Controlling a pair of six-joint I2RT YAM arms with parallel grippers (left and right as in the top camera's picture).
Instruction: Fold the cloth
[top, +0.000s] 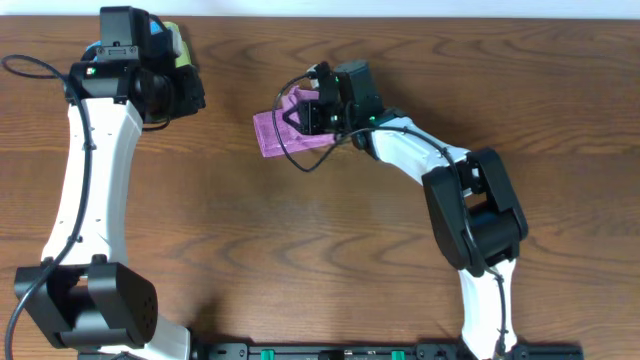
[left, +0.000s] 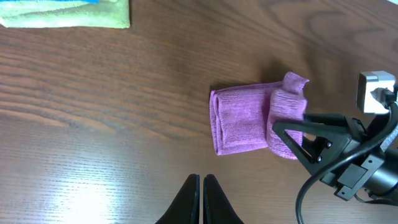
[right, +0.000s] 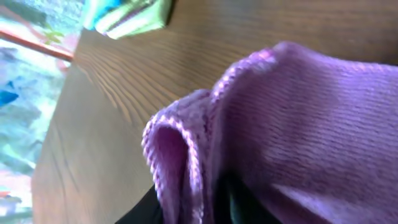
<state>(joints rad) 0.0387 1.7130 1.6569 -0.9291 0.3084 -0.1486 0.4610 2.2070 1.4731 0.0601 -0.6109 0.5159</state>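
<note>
Currently my left gripper (left: 201, 193) is idle at far left, fingers together. The cloth (left: 242, 121) lies centre-back on the table (top: 300, 250) as a compact folded rectangle, long axis roughly left-to-right, right end humped upward. My right gripper (top: 297, 112) sits on that end; I cannot tell whether it grips. I judge this a closing fold: the next move calls for closing the right gripper again on the cloth.

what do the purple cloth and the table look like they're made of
The purple cloth: soft terry or microfibre by the look, matte and fuzzy, with fine ribbed loops clear in the right wrist view. The table: wood or wood-look laminate, dark brown grain with a slight sheen; which one cannot be told.
</note>
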